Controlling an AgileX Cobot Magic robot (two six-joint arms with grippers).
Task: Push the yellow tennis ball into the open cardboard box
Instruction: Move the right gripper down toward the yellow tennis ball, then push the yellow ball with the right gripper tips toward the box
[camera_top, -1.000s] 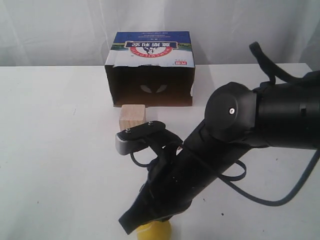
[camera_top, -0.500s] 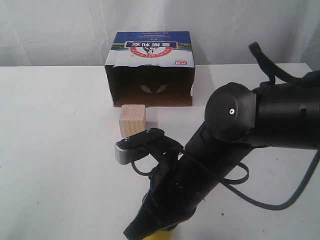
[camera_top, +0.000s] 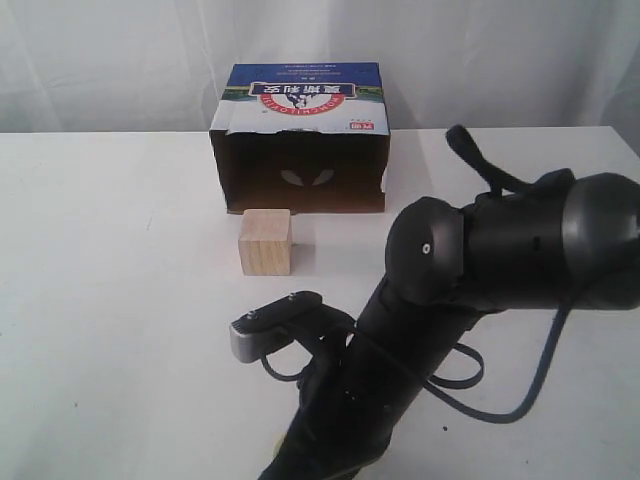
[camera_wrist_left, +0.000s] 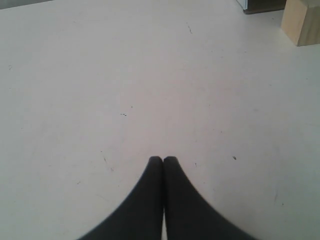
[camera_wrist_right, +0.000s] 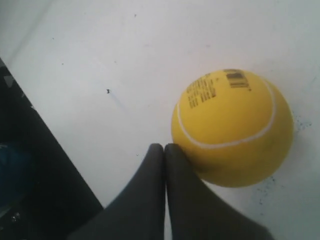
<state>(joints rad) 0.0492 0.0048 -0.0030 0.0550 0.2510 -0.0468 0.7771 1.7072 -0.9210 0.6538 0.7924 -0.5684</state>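
The yellow tennis ball (camera_wrist_right: 232, 127), with a white seam and a printed barcode, lies on the white table in the right wrist view. My right gripper (camera_wrist_right: 164, 146) is shut and empty, one fingertip touching the ball's side. In the exterior view the ball is mostly hidden under my right arm (camera_top: 430, 300), which reaches to the near edge of the picture. The open cardboard box (camera_top: 300, 130) stands at the back, its dark opening facing the front. My left gripper (camera_wrist_left: 163, 159) is shut over bare table, away from the ball.
A pale wooden cube (camera_top: 266, 241) sits just in front of the box opening, also seen as the cube (camera_wrist_left: 302, 20) in the left wrist view beside a box corner (camera_wrist_left: 260, 6). A dark edge (camera_wrist_right: 30, 170) runs down the left side of the right wrist view.
My right arm has drawn back toward the near edge of the exterior view. The yellow ball has gone out of sight but for a small sliver.
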